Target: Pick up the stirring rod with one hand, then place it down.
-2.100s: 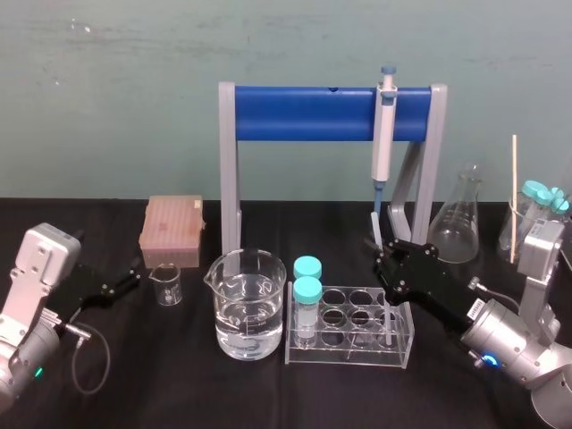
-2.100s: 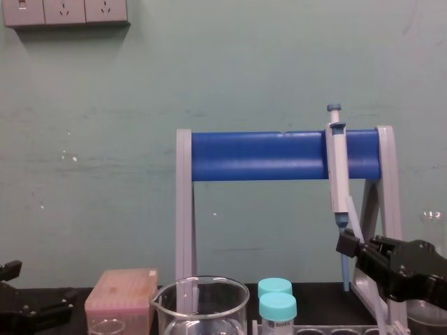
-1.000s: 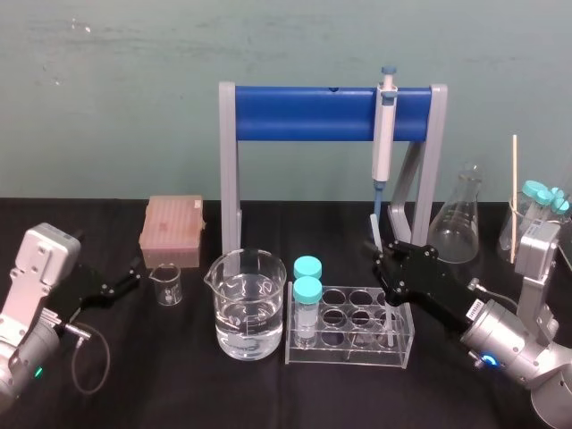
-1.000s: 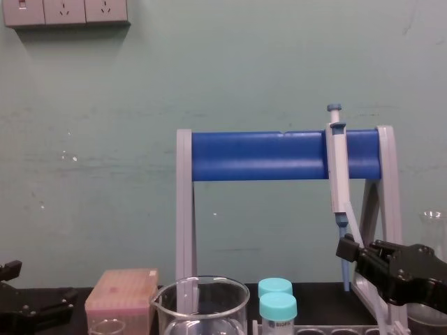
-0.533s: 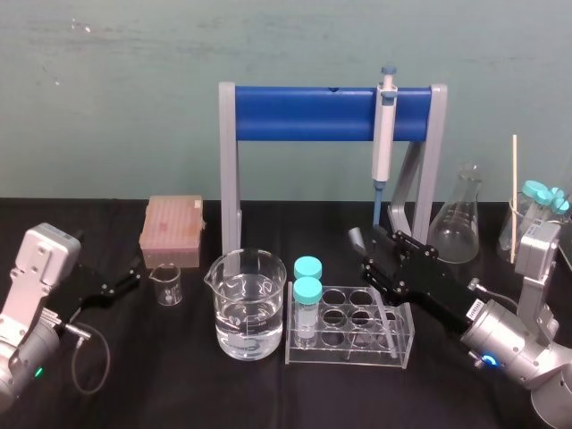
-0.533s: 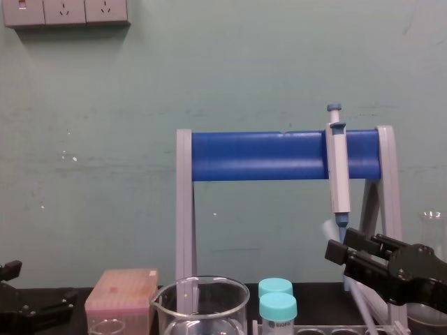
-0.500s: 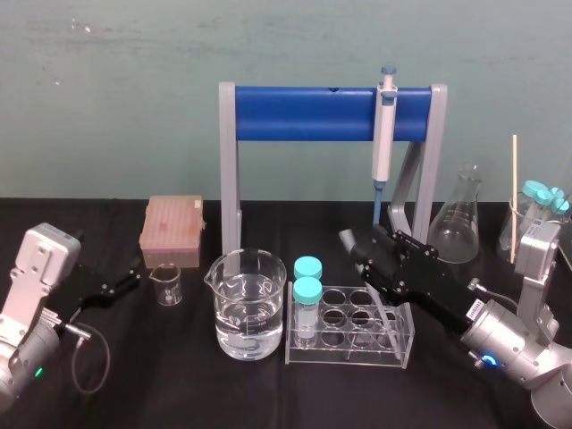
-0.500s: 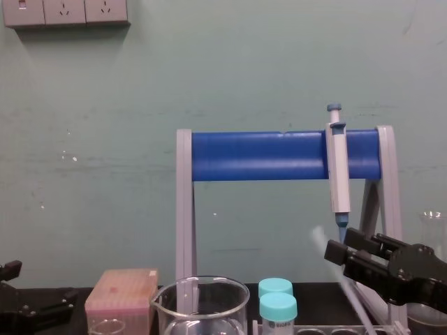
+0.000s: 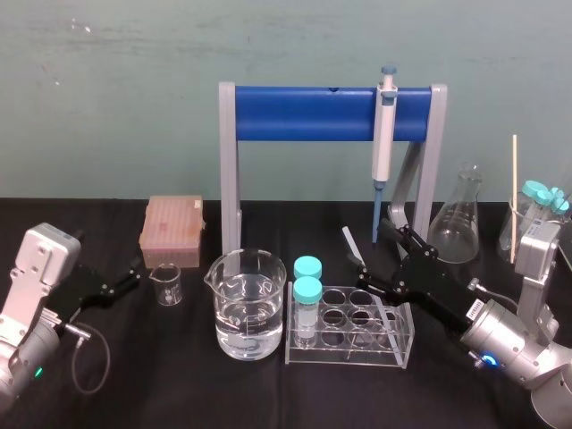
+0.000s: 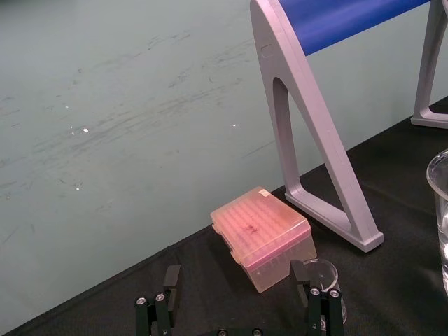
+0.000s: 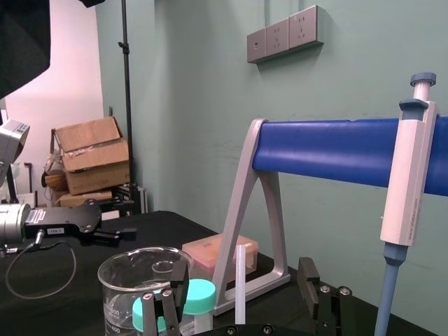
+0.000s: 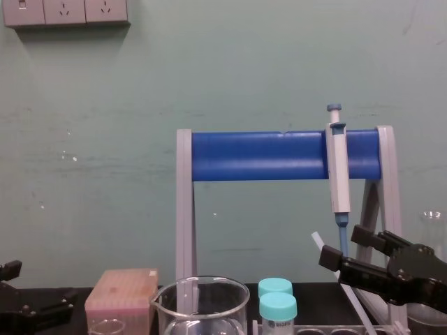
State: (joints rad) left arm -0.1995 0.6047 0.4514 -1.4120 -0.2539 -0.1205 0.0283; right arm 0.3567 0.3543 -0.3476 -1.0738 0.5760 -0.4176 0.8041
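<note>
Table: black cloth, with the tube rack [image 9: 349, 350] before me;
Rod: the stirring rod [image 9: 351, 243] stands slanted in the rack, top leaning to my left;
Right gripper [image 9: 373, 247]: spread wide astride the rod; my nearer arm;
Left gripper [image 9: 132, 275]: fingers apart, parked far left.

The stirring rod [image 9: 351, 242] is a thin, straight, whitish translucent stick. It leans with its upper end tilted toward the robot's left. Its lower part runs down into the clear tube rack [image 9: 349, 356], where it seems to rest in a well on the right side. The right tool [image 9: 373, 248], black with blocky jointed fingers [image 9: 404, 239], is spread wide around the rod's mid-length. In the right wrist view the rod stands between the fingers, touching neither.
</note>
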